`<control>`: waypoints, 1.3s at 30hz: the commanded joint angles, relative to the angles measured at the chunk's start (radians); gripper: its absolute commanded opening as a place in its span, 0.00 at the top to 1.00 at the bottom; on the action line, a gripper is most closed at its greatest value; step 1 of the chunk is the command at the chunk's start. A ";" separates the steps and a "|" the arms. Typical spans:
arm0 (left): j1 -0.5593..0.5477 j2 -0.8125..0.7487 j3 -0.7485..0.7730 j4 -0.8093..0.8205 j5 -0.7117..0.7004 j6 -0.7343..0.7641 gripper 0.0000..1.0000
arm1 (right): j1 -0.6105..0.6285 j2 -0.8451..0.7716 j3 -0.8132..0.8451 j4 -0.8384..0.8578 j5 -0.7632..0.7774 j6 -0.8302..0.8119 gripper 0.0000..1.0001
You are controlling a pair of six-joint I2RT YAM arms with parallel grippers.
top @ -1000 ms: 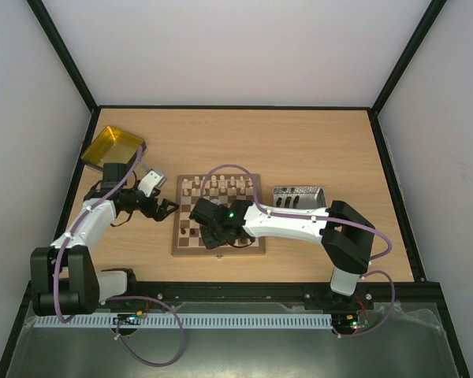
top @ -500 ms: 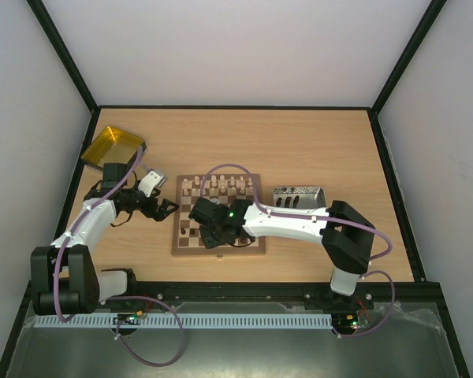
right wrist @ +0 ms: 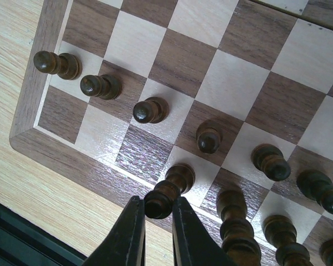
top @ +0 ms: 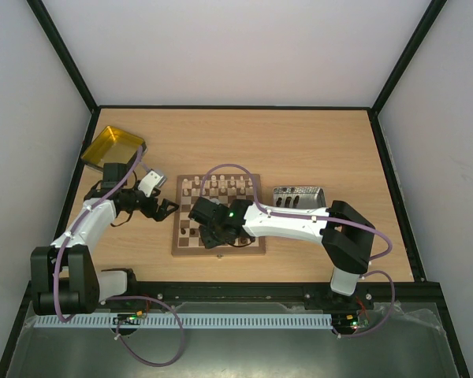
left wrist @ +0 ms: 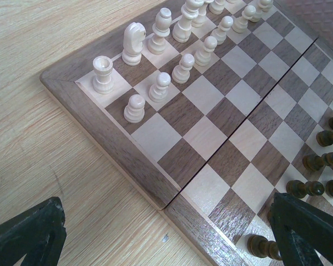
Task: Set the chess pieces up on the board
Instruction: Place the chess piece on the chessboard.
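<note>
I read no word, number, label or brand in any of the views. The board (left wrist: 211, 133) shows only plain checks and a plain border without letters or figures. The chess pieces (left wrist: 159, 87) carry no marks.
</note>
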 commanded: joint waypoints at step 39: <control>-0.004 0.014 -0.008 -0.002 0.017 0.008 0.01 | 0.008 -0.046 0.011 -0.045 0.016 0.019 0.85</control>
